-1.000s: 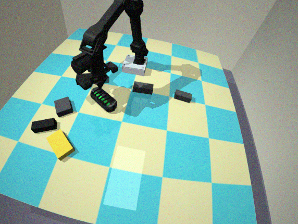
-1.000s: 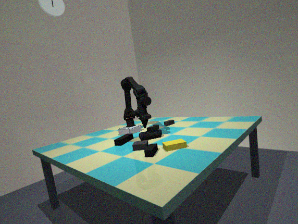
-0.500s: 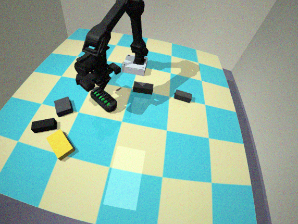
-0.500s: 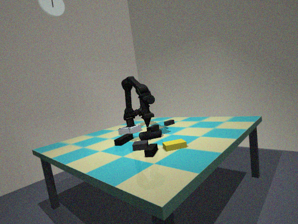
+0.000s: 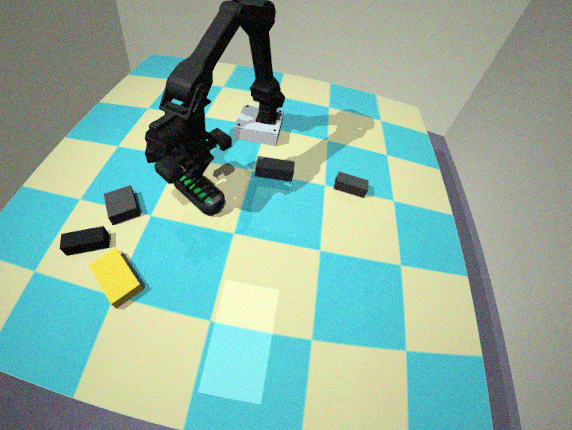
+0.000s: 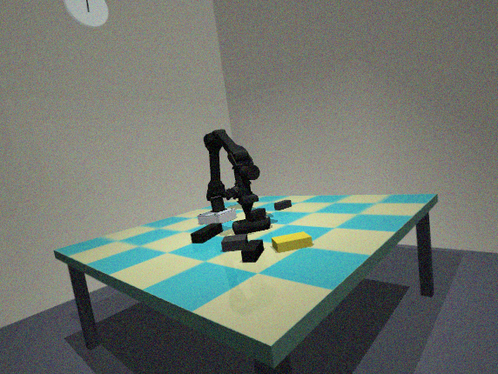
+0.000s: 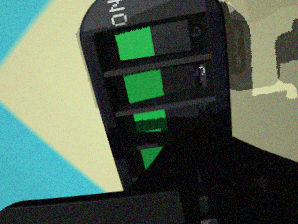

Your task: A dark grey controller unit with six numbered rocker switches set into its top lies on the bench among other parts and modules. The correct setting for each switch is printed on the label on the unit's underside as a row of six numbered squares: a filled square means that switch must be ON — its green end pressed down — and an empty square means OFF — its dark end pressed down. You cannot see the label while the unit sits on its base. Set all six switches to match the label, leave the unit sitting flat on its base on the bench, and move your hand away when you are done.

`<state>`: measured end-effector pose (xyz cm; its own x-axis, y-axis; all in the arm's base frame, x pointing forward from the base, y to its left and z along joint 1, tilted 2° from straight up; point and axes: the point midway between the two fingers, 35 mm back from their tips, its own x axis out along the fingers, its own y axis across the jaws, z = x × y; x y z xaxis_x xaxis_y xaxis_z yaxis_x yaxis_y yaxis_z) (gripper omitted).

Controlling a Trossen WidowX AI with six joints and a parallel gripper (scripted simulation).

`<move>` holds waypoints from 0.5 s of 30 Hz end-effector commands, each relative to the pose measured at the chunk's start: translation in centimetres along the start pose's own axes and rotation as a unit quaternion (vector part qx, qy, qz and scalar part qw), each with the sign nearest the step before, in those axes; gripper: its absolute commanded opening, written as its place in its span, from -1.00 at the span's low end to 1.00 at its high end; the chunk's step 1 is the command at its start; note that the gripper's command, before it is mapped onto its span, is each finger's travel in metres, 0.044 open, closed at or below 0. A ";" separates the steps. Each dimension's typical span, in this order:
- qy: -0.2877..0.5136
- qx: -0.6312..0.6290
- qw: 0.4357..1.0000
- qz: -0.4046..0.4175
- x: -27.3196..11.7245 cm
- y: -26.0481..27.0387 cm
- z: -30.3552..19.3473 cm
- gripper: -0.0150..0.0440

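The dark grey controller unit [image 5: 214, 204] [image 6: 252, 226] [image 7: 150, 16] sits on its base on the bench, switches up. In the wrist view, four switches show green ends on the side of the printed ON. The two nearest that print show whole; the third is partly shadowed and the fourth partly covered. The remaining switches are hidden by the gripper there. Which ends are pressed down is hard to tell. The label underneath is out of sight. My gripper [image 5: 184, 172] [image 6: 248, 217] [image 7: 189, 131] is shut and empty, its tips low over the unit's far half, away from the ON end. Contact cannot be made out.
A yellow block [image 5: 114, 275] [image 6: 292, 242], a black block [image 5: 84, 241] [image 6: 252, 252] and a dark grey block [image 5: 121, 204] [image 6: 234, 243] lie left of the unit in the top view. Two dark blocks lie to its right, one nearer [image 5: 275, 169] and one farther [image 5: 351, 184].
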<state>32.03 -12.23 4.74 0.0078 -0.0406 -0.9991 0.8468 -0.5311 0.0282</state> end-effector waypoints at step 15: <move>0.000 0.001 1.000 -0.001 1.8 -0.1 0.0 -0.49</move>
<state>31.96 -12.26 3.09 0.0057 -0.0396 -0.9992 0.8460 -0.5325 0.0259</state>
